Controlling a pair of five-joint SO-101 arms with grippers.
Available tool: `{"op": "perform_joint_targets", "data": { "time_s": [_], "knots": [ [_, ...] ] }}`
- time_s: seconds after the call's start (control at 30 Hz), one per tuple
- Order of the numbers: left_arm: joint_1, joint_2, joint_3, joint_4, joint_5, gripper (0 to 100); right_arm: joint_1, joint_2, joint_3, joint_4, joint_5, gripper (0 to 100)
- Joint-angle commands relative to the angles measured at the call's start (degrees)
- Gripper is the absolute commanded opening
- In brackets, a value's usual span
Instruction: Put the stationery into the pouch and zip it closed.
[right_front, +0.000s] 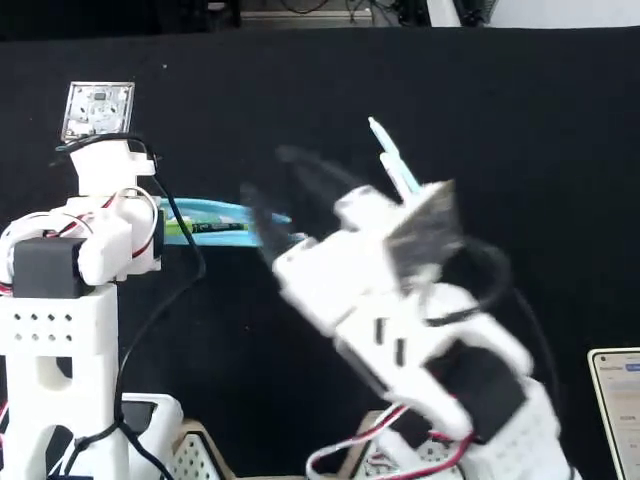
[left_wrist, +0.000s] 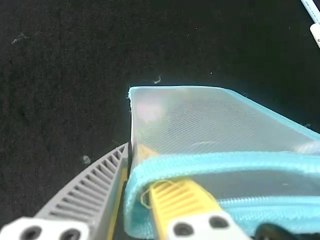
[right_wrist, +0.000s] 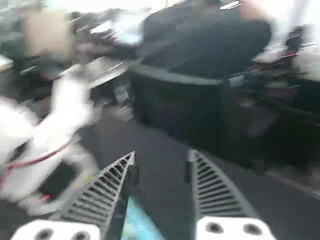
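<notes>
Left tool (left_wrist: 133, 150) pinches the pouch (left_wrist: 200, 120) at its zip rim; it is held above the surface (right_front: 500, 100), looks light and floppy, best held by that stiffer edge. Right tool (right_wrist: 161, 155) spread, raised. Pen (right_front: 390, 160) beyond: slim, likely slippery.

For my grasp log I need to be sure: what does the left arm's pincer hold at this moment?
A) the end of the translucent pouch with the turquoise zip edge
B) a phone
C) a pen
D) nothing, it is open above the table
A: in the left wrist view the left pincer is shut on the pouch, with the turquoise edge clamped between its two fingers.
</notes>
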Motion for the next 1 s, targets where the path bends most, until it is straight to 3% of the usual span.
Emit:
{"op": "perform_joint_targets", "data": {
  "time_s": [0.0,0.13,0.33,0.6,0.8,0.97],
  "knots": [
    [0.0,0.3,-0.6,0.2,0.3,3,17.5,-0.4,-6.8,6.9,-0.3,9.9],
    [0.1,0.3,-0.6,0.2,0.3,3,26.9,-0.3,-6.5,16.6,0.2,9.9],
    [0.0,0.3,-0.6,0.2,0.3,3,32.4,7.3,-3.7,24.0,5.2,9.9],
    [-0.2,0.3,-0.6,0.2,0.3,3,35.5,38.5,-9.1,24.3,6.1,10.0],
    [0.0,0.3,-0.6,0.2,0.3,3,40.7,60.4,-19.0,24.3,11.8,16.4],
    [0.2,0.3,-0.6,0.2,0.3,3,40.2,74.8,-32.0,22.3,11.9,17.4]
  ]
}}
